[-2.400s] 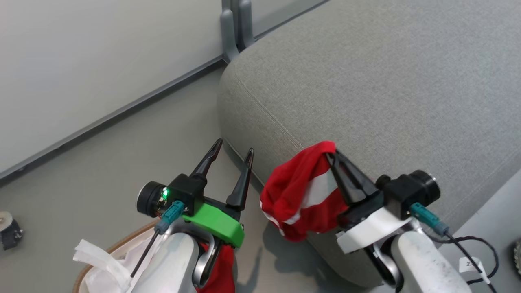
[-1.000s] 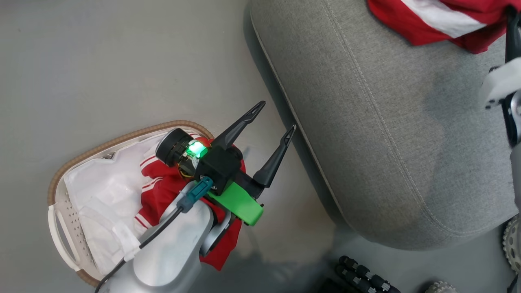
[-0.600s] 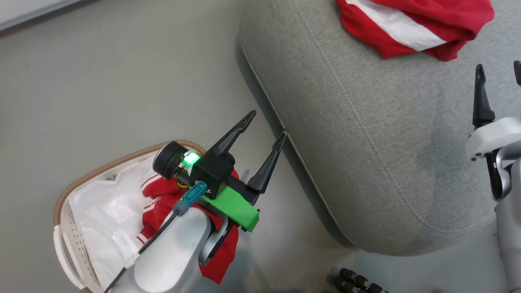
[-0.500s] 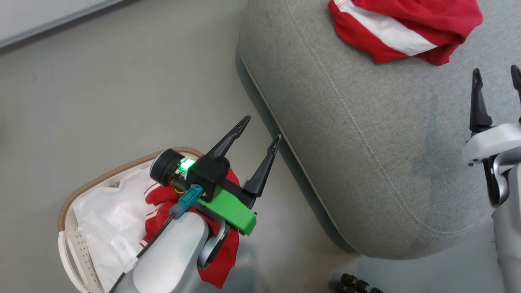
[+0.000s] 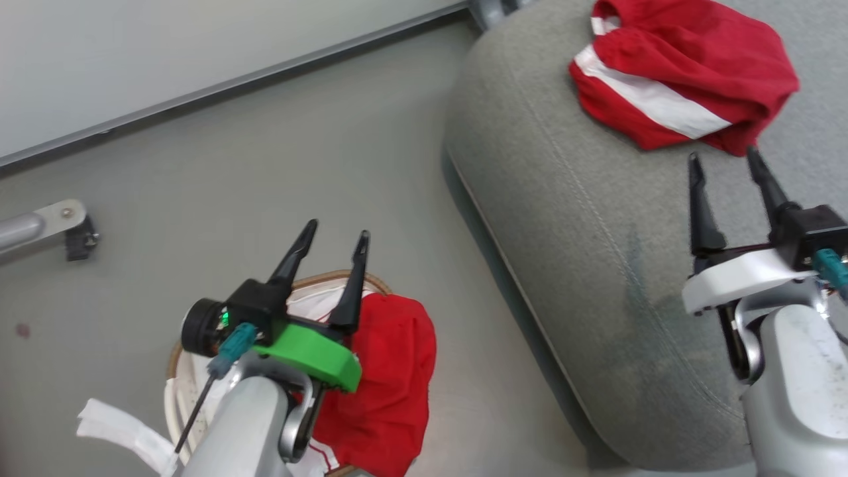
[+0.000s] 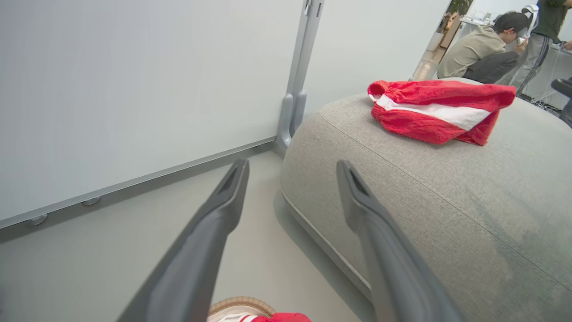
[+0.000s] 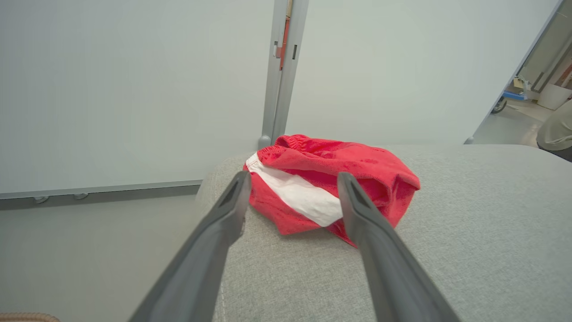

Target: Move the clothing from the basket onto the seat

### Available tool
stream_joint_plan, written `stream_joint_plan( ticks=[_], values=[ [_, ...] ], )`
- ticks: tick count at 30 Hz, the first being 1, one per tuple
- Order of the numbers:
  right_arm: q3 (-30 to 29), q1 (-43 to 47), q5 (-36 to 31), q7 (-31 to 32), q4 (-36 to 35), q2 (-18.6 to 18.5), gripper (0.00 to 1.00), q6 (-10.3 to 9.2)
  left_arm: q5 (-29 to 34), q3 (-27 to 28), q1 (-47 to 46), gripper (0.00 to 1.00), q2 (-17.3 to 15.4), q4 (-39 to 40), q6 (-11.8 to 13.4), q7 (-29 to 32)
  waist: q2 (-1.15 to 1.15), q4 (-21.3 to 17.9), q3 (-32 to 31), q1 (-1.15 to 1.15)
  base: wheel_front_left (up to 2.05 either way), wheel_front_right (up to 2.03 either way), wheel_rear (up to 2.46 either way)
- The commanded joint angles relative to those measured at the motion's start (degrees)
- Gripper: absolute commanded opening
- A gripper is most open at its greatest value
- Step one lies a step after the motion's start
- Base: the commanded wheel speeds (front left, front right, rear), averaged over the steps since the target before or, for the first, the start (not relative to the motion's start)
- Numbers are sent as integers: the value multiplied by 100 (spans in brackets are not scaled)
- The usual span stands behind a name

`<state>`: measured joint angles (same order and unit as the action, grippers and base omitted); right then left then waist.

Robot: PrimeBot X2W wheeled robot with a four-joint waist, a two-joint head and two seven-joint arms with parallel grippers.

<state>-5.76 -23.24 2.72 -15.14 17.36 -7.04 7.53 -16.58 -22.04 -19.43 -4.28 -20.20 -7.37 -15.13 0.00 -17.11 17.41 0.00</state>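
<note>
Grey floor [image 5: 424, 225] between basket [image 5: 329, 273] and seat [image 5: 563, 252] edge — left hand [image 5: 337, 230] spread.

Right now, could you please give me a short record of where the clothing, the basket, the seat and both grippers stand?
seat garment: red with a white stripe, crumpled on the seat near its rounded corner
basket garment: red, heaped in the basket, on the side toward the seat
left gripper: open, empty, above the basket
right gripper: open, empty, over the seat, tips just short of the seat garment
left to do: basket garment not yet moved
</note>
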Motion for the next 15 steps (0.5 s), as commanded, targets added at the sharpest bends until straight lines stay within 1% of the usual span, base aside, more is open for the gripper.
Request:
stream_joint_plan(
  ticks=[1,6,12,15],
  values=[
    [83,126,47,-2,-25,27,100,-8,79,161,142,100,25,-27,-2,-3,0,519,-339,0,0,0,0],
    [414,209,48,-2,23,190,100,-8,214,852,435,100,48,-100,9,-3,0,884,-488,0,0,0,0],
    [564,348,84,-2,113,333,100,-8,385,1637,798,100,76,-143,44,-3,0,1245,-682,0,0,0,0],
    [603,424,78,-2,125,358,100,-8,460,1920,944,100,94,-170,46,-3,0,1373,-771,0,0,0,0]
  ],
)
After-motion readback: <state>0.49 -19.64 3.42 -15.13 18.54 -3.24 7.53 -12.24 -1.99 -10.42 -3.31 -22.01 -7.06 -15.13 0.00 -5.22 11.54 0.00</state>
